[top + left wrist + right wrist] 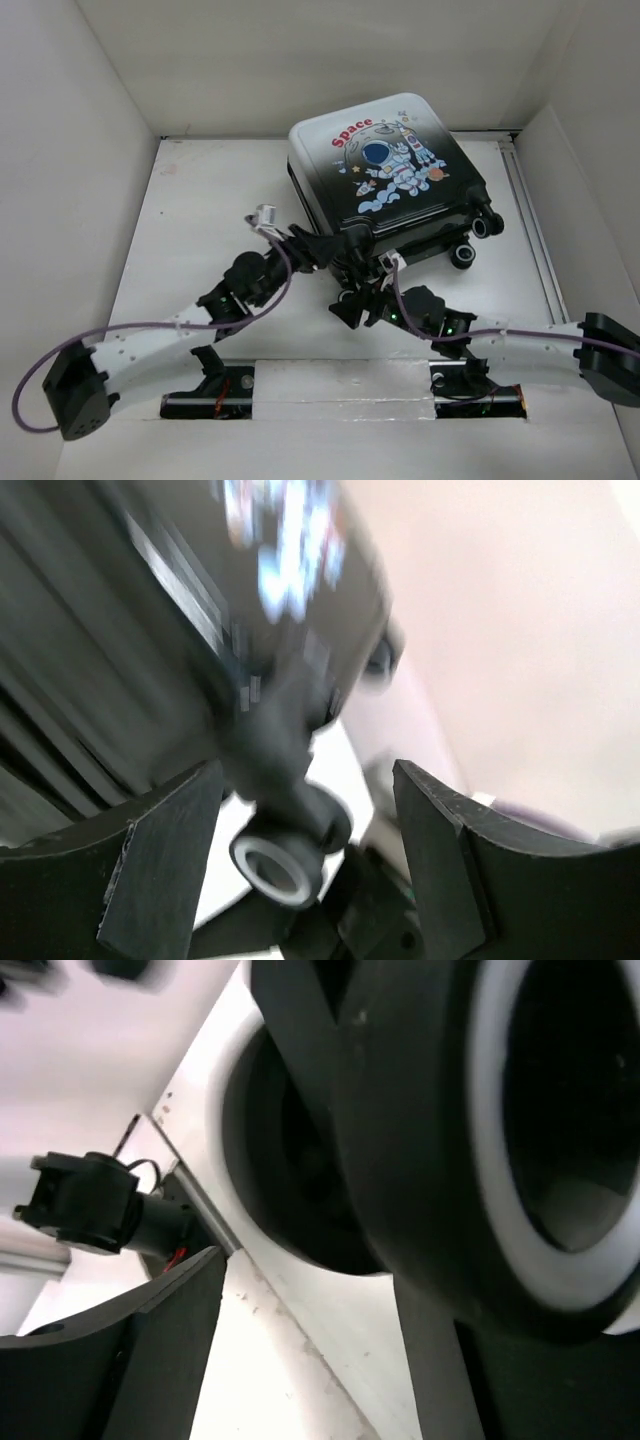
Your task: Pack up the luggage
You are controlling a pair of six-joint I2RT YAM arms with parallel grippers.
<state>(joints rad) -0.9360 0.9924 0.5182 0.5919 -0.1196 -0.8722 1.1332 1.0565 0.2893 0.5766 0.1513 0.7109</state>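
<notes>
Our left gripper and right gripper, both spread, sat by the near wheels of the closed astronaut suitcase; we judged a slow, wheel-clear retreat safest.

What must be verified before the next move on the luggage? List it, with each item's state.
1. Luggage shell looks shut, print side up: ok.
2. Left gripper open, grey-rimmed wheel beyond its fingertips, unclamped: ok.
3. Right gripper open, white-rimmed wheel right beside it: ok.
4. Contents packed inside: cannot tell, the shell hides them.
5. Zip fastened: cannot tell.
6. Left wrist view sharp: not ok, blurred.
</notes>
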